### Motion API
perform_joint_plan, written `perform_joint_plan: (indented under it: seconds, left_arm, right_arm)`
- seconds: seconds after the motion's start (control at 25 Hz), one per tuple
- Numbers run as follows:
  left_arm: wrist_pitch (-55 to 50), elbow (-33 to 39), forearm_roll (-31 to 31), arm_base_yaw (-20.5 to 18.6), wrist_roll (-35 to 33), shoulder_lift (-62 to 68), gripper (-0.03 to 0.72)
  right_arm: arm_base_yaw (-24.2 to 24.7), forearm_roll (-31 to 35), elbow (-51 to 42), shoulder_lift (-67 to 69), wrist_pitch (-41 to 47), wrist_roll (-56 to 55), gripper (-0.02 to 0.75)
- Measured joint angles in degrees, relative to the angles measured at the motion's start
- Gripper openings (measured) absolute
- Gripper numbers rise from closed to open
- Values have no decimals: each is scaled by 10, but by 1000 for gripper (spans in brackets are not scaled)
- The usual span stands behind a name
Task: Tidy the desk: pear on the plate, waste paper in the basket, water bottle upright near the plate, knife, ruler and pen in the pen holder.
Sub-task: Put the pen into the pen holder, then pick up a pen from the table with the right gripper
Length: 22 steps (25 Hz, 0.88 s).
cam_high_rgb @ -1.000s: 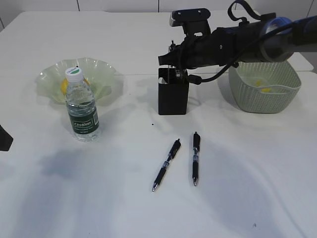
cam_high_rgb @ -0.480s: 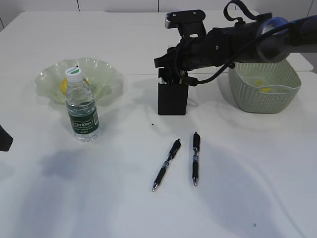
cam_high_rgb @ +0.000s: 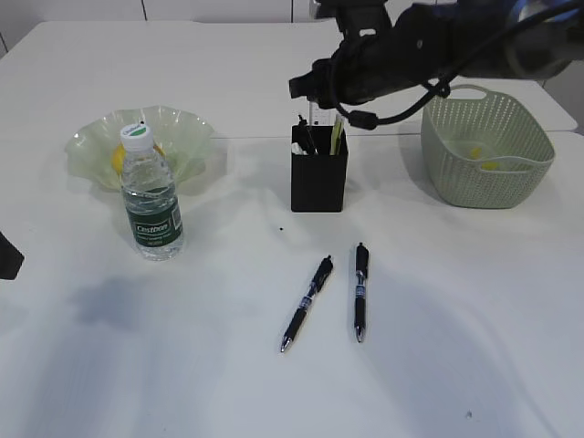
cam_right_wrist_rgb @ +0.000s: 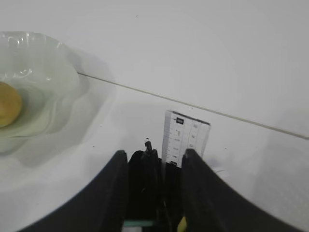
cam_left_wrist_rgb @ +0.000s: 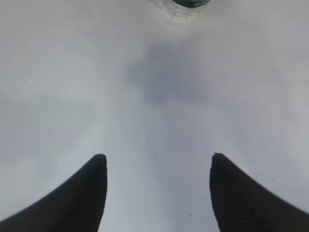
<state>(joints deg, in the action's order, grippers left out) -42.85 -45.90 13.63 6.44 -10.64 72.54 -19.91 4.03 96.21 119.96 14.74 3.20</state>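
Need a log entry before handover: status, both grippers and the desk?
Left gripper open, idle over bare table. Right gripper open above pen holder, ruler inside. Two pens flat on table, unobstructed.

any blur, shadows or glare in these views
Exterior view: sharp overall, a soft grey shadow on the table left of the pens, and highlights on the water bottle. Left wrist view: the left gripper fingers look soft, with a dark shadow patch ahead. Right wrist view: the ruler is fairly crisp, the near fingers blurred.
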Motion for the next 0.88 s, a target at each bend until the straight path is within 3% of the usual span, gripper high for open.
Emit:
perform_joint_plan:
  seconds: [0.24,0.52,0.56,0.68,0.88]
  left_arm:
    - [-2,0,0,0,0,0,474]
    - [-6,0,0,0,0,0,474]
    - [-7,0,0,-15,0,0,474]
    - [-7,0,1,-7,0,0,474]
    - [0,0,16,-5,0,0,474]
  right_arm:
    - [0,0,0,-86,163,-8,275]
    - [0,0,0,-137,418,-108,275]
    - [0,0,0,-137,449,-117,276]
    - [0,0,0,-131,495,-133,276]
    - [0,-1,1,-86,502,-174,280]
